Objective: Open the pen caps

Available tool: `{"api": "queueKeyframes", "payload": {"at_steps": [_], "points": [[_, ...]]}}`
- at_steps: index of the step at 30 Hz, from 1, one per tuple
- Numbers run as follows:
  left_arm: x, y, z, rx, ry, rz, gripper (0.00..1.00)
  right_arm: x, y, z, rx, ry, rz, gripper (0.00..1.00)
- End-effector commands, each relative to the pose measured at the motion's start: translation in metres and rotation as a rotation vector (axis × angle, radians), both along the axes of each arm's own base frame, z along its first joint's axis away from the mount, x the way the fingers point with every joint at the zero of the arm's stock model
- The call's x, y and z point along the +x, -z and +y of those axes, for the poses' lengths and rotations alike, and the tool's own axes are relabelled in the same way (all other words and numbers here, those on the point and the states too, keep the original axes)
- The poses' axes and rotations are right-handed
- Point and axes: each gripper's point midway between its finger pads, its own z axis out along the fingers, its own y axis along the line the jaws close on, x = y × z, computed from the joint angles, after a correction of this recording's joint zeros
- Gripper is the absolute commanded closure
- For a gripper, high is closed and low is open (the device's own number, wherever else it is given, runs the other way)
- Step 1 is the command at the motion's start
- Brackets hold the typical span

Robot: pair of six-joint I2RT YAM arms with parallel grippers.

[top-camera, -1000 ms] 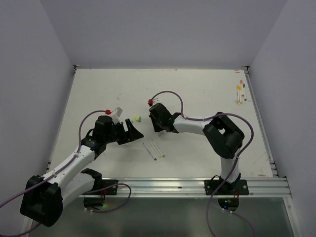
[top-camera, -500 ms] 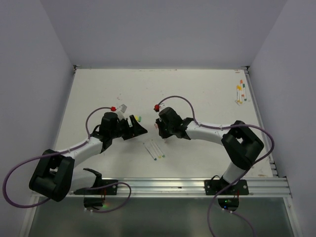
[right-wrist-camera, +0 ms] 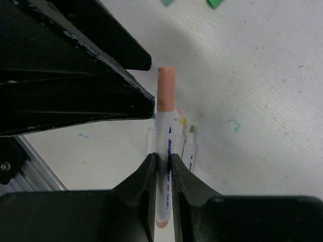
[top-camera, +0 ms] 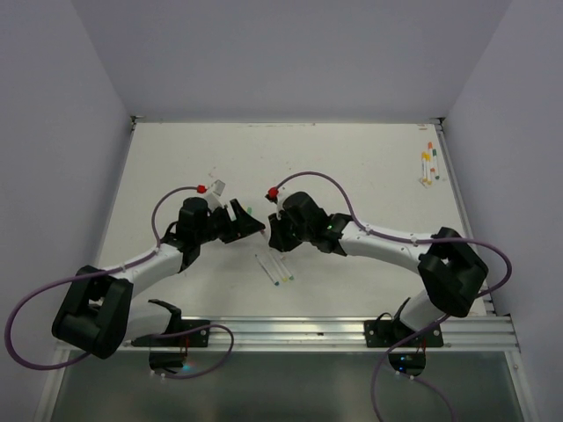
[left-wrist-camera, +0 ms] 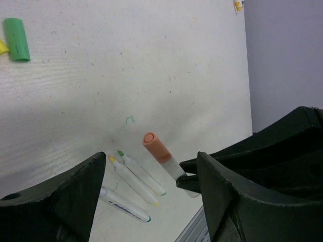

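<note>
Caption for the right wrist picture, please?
Right pincer clamps a white pen; the open left pincer sits beside its orange cap.

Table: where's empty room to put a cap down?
Free: the table's far strip, left of the corner pens. Crowded: the middle, where the left gripper and right gripper, holding the orange-capped pen, meet near the uncapped pens.

White table [top-camera: 352,158], grey walls [top-camera: 290,53], metal rail [top-camera: 299,331], green scribble [left-wrist-camera: 128,121]
</note>
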Motion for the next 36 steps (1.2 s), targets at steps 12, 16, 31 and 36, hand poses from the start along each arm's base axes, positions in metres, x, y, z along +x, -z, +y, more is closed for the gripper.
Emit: {"api": "queueKeyframes", "payload": {"at_steps": [12, 16, 31, 36], "points": [[0.009, -0.019, -0.011, -0.091, 0.018, -0.053, 0.33, -0.012, -0.04, 0.02, 0.11, -0.031, -0.051, 1.0], [0.007, -0.021, -0.011, -0.103, 0.023, -0.061, 0.37, -0.011, -0.037, 0.02, 0.106, -0.025, -0.051, 1.0], [-0.002, -0.025, -0.01, -0.115, 0.033, -0.071, 0.55, -0.006, -0.04, 0.028, 0.128, -0.017, -0.055, 1.0], [-0.002, -0.024, -0.01, -0.117, 0.032, -0.07, 0.62, -0.008, -0.041, 0.025, 0.127, -0.015, -0.06, 1.0]]}}
